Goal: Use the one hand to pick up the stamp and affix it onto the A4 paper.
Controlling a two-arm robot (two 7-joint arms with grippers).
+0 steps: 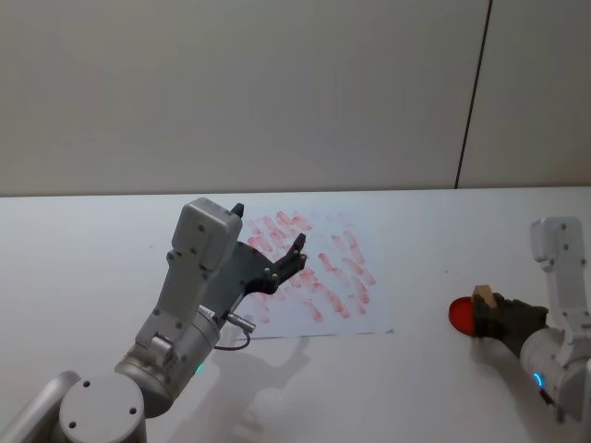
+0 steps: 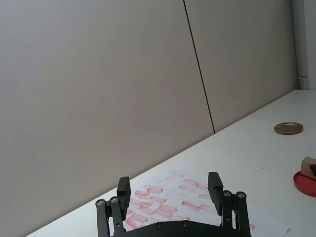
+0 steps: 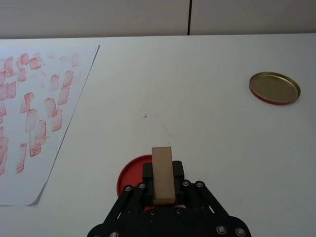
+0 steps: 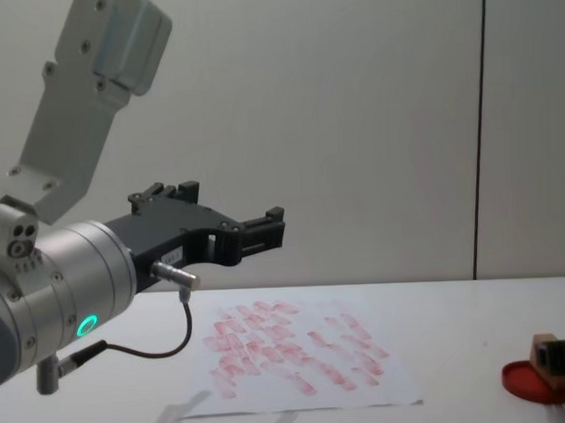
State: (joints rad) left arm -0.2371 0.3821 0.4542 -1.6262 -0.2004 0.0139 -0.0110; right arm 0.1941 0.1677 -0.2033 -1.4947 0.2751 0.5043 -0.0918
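The tan wooden stamp (image 3: 163, 174) sits between the black fingers of my right gripper (image 3: 163, 183), which is shut on it. It stands over a flat red ink pad (image 3: 129, 178) at the table's right; whether it touches the pad I cannot tell. The head view shows the same stamp (image 1: 480, 296) and right gripper (image 1: 487, 314), and the chest view shows the stamp (image 4: 544, 345). The A4 paper (image 1: 371, 317), covered in red smudges, lies at the table's middle. My left gripper (image 1: 270, 228) hangs open and empty, raised above the paper (image 2: 170, 183).
A round gold lid (image 3: 274, 88) lies on the white table beyond the ink pad (image 1: 459, 316), far from the paper. A black cable dangles under the left arm (image 4: 71, 275). A grey wall stands behind the table.
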